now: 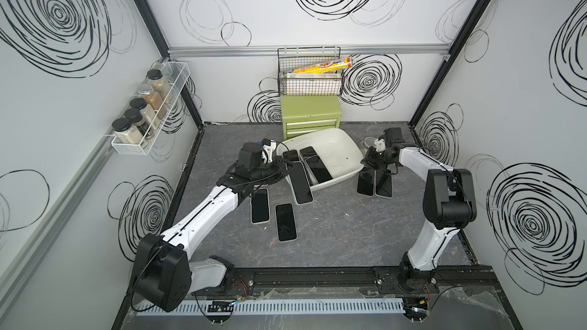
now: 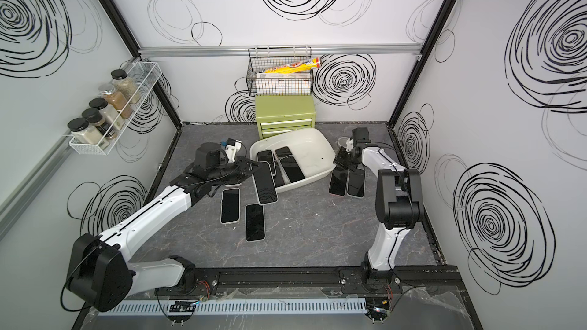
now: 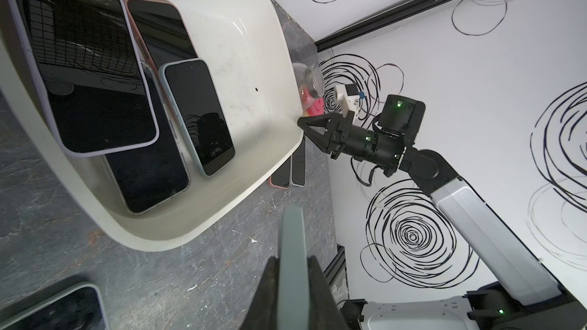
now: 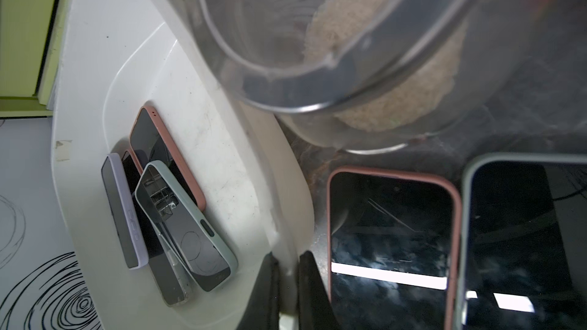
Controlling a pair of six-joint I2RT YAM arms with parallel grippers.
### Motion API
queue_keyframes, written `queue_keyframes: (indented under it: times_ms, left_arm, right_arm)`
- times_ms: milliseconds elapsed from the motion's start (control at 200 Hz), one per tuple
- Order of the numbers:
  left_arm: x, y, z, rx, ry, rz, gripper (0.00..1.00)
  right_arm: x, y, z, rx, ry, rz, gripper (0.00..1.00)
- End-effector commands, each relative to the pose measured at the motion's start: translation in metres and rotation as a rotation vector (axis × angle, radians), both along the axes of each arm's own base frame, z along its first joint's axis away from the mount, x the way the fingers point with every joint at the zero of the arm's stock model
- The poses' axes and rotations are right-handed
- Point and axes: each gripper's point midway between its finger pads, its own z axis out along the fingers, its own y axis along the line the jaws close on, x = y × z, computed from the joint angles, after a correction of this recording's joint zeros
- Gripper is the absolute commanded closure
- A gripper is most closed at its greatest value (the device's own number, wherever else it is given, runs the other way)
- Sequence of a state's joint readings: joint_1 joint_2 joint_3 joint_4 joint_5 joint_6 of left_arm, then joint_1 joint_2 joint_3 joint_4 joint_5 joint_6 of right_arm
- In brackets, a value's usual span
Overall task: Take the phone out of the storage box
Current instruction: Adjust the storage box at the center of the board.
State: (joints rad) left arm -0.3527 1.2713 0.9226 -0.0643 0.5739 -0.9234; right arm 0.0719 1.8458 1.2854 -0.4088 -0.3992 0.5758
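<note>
Left gripper (image 3: 292, 261) is clamped on a grey-green-cased phone (image 3: 292, 233), which is edge-on and outside the storage box (image 1: 341, 153). The box sits mid-table near the back edge. Right gripper (image 4: 289, 263) pinches the box rim — hold it firm. Lower the phone flat onto bare table (image 1: 333, 233), clear of the lavender-cased phone (image 1: 300, 185) lying inside the box.

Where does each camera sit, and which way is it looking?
Both top views: high behind the robot, looking down on the table; left arm, right arm show.
Left wrist: on that arm, facing the storage box; its jaws clamp a phone.
Right wrist: on that arm, facing the storage box's rim; its jaws grip it.
Shared: both wrist views show the box's pink-cased phone.
</note>
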Motion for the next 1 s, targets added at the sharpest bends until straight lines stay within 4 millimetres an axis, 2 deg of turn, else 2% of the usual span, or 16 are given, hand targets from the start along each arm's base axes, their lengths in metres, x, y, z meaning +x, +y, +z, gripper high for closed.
queue_keyframes:
  times_ms: [0,65,135,300,391,516,691,836,876,931,996]
  left_arm:
    - [-0.001,0.003,0.028,-0.021,-0.106,-0.004,1.0]
    - [-0.002,0.004,0.027,-0.015,-0.105,-0.003,1.0]
    - [-0.004,0.005,0.026,-0.011,-0.104,-0.001,1.0]
    - [-0.009,0.007,0.024,-0.008,-0.108,-0.007,1.0]
    - [-0.013,0.006,0.021,-0.007,-0.109,-0.011,1.0]
    - [-0.019,-0.001,0.018,-0.016,-0.11,-0.036,1.0]
    - [-0.033,-0.017,0.01,-0.033,-0.12,-0.087,1.0]
    - [-0.046,-0.021,-0.018,-0.05,-0.084,-0.102,1.0]
    - [-0.049,-0.022,-0.026,-0.049,-0.078,-0.097,1.0]
    - [-0.055,-0.028,-0.034,-0.062,-0.085,-0.119,1.0]
    - [-0.06,-0.035,-0.051,-0.048,-0.072,-0.138,1.0]
  right_arm:
    - [-0.008,0.034,0.009,0.094,0.021,-0.052,1.0]
    - [-0.02,0.048,0.009,0.103,0.049,-0.076,1.0]
    - [-0.033,0.051,0.01,0.108,0.055,-0.136,1.0]
    - [-0.067,0.033,0.014,0.13,0.044,-0.335,1.0]
    - [-0.078,0.025,0.02,0.125,0.01,-0.4,1.0]
    - [-0.076,0.022,0.023,0.119,-0.035,-0.406,1.0]
    - [-0.057,0.041,0.022,0.128,-0.034,-0.292,1.0]
    - [-0.052,0.047,0.021,0.154,-0.043,-0.266,1.0]
    - [-0.052,0.049,0.024,0.162,-0.052,-0.251,0.88]
    - [-0.053,0.049,0.028,0.158,-0.059,-0.237,0.56]
    - [-0.055,0.052,0.038,0.17,-0.079,-0.209,0.39]
